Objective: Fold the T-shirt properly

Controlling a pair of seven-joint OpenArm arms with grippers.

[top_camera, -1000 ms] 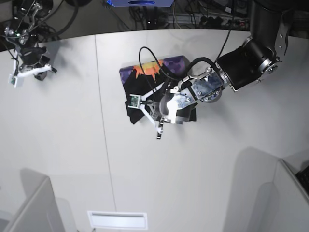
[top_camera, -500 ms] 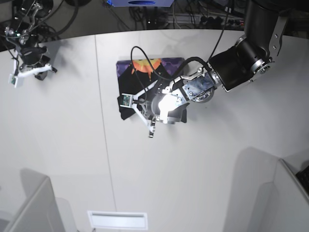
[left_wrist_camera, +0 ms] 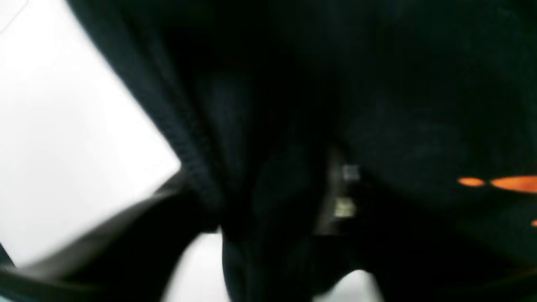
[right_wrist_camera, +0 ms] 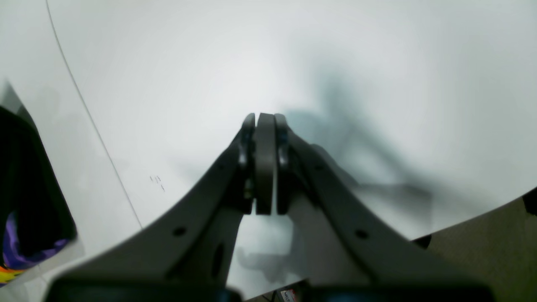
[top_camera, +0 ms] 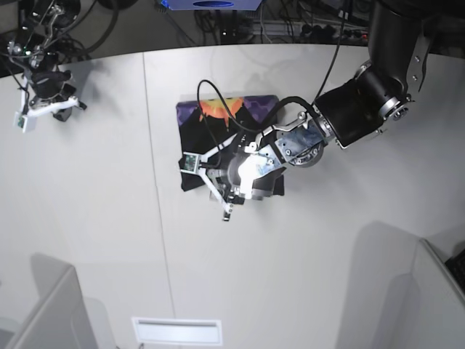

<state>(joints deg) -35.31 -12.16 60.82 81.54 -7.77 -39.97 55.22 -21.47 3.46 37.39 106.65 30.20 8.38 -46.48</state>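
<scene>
left gripper [top_camera: 218, 185]: blurred | T-shirt [top_camera: 251, 113]: partly hidden

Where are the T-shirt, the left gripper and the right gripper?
T-shirt [top_camera: 218, 113]: base view, on its printed upper part.
Left gripper [top_camera: 205, 174]: base view, between its fingertips over the shirt.
Right gripper [right_wrist_camera: 264, 121]: right wrist view, at the closed fingertips.

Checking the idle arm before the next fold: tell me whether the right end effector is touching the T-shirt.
Apart. In the base view the right end effector sits at the table's far corner, with bare white table between it and the T-shirt.
</scene>
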